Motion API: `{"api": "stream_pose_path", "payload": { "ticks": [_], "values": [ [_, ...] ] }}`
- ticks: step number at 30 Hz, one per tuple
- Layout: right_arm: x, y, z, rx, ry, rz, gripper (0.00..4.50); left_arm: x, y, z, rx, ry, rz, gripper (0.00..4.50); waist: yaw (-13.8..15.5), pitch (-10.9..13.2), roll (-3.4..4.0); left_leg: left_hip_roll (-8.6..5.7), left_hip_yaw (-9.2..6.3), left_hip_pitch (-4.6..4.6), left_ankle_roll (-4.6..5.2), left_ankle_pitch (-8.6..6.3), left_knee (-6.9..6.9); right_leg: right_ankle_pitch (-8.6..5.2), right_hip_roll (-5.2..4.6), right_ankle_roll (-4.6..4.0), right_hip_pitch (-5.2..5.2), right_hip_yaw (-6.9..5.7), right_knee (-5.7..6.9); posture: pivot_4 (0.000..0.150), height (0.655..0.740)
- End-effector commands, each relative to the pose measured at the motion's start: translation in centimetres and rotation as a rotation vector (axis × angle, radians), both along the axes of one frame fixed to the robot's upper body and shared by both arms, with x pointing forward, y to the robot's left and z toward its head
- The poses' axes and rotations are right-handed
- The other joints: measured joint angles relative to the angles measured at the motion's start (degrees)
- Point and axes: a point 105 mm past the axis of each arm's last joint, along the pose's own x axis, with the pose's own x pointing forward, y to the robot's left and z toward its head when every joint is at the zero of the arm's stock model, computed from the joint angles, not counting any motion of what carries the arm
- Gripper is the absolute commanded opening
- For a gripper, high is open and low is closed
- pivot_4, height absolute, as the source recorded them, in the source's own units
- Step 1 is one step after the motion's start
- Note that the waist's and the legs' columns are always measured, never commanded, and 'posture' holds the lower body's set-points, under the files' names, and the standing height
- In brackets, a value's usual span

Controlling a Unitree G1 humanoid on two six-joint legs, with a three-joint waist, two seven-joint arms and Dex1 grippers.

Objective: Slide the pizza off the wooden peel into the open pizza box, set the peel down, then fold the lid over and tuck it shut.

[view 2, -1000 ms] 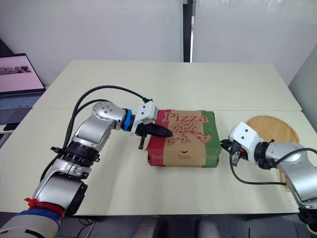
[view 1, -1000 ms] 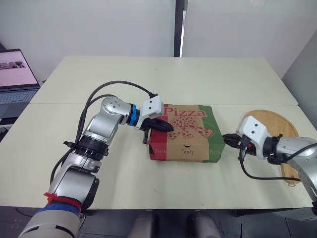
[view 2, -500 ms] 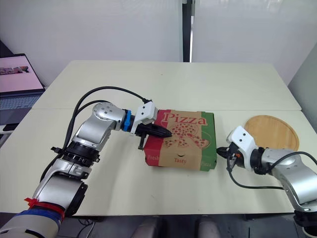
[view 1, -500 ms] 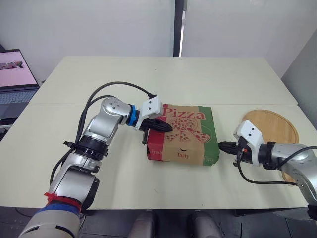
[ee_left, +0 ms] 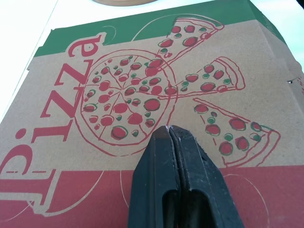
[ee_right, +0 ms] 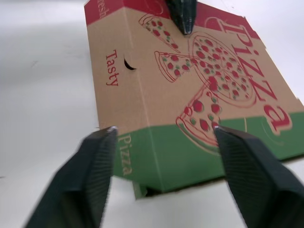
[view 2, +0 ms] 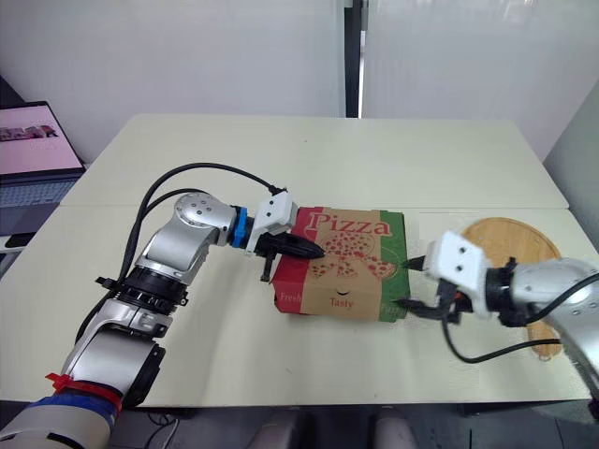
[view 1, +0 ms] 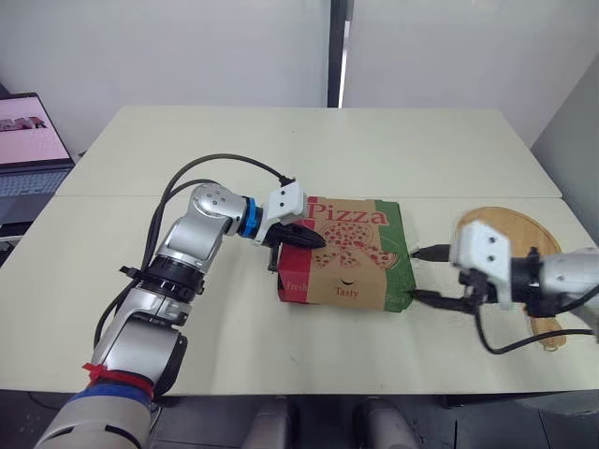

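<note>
Cardboard, flat and printed red, tan and green, the closed pizza box (view 1: 356, 267) lies mid-table (view 1: 281, 159). The left gripper (view 1: 316, 241), fingers pinched together on nothing, rests its tips on the lid from 9 o'clock. The right gripper (view 1: 416, 273) gapes wide and empty at the box's green 3 o'clock end, with the round wooden peel (view 1: 513, 227) flat beyond it.

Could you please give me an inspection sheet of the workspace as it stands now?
Surface: cream table, two tops butted together.
Job's things: pizza box closed, mid-table; wooden peel lying flat to its right, no pizza on it.
Clutter: nothing seen.
Grippers: left gripper shut, tip on the box top; right gripper with jaws open at the box's green side.
Cables: black cables loop off both arms.
Surroundings: open laptop beyond the table's left edge.
</note>
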Motion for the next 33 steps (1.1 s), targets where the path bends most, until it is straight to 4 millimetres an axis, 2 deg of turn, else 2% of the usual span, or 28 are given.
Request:
{"api": "stream_pose_path", "payload": {
  "ticks": [1,6,12,18,33],
  "values": [
    [0.0,1.7,-0.1,-0.026,-0.099,0.046,4.03,0.3,0.3,0.6,0.001,-0.021,0.011,0.00,0.0,0.0,0.00,0.00,0.00,0.00,-0.01,0.00,0.00,0.00,0.00,0.00,-0.01,0.00,0.00,0.150,0.7281],
    [0.9,1.9,-1.4,-0.063,-0.143,0.034,4.03,0.2,0.3,0.6,-0.001,-0.020,0.006,0.00,0.0,0.0,0.00,-0.02,0.00,-0.02,-0.20,0.11,0.00,0.00,0.00,0.00,-0.01,0.01,0.00,0.150,0.7281],
    [2.1,1.7,-1.7,-0.082,-0.203,0.007,4.03,0.2,0.3,0.7,-0.003,-0.022,0.005,0.00,0.0,0.0,0.00,-0.02,0.00,-0.01,-0.20,0.12,0.00,0.00,0.01,0.00,-0.02,0.00,0.02,0.150,0.7281],
    [2.9,1.9,-0.9,-0.043,-0.249,-0.021,4.03,0.2,0.3,0.8,-0.002,-0.022,0.003,0.00,-0.1,0.0,0.00,-0.01,0.00,0.00,-0.21,0.12,0.01,0.00,0.03,0.00,-0.02,0.00,0.02,0.150,0.7281],
    [3.4,2.3,1.0,0.014,-0.276,-0.041,4.03,0.4,0.3,1.2,-0.002,-0.029,-0.003,0.00,-0.2,0.0,0.00,0.01,0.00,0.01,-0.20,0.12,0.00,0.00,0.11,0.00,-0.04,0.00,0.03,0.150,0.7281]
  ]
}}
